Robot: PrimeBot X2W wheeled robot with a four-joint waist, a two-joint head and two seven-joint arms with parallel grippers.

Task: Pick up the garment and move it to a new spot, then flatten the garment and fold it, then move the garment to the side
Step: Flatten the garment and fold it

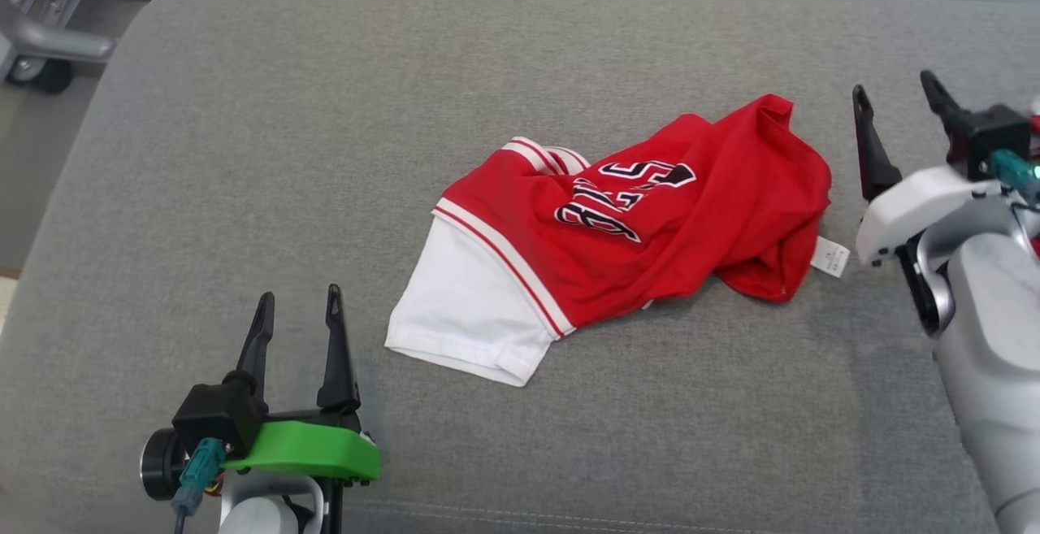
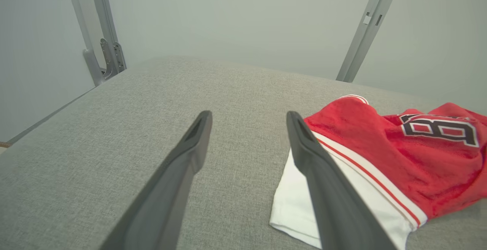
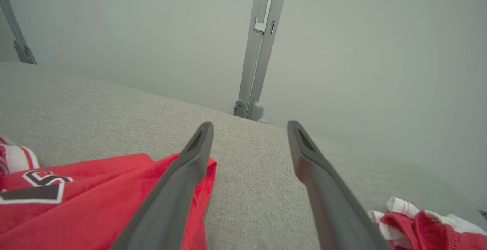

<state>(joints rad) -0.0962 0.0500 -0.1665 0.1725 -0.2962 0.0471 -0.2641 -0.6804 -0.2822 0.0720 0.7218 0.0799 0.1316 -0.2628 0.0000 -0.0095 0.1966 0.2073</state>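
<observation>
Fingers [image 1: 335, 347] of both arms gape, garment [image 1: 650, 225] lying between them.

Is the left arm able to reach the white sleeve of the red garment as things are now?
Probably yes. Its jaws stand open near the white sleeve of the garment, with bare grey cushion between them and nothing seen blocking the way.
</observation>
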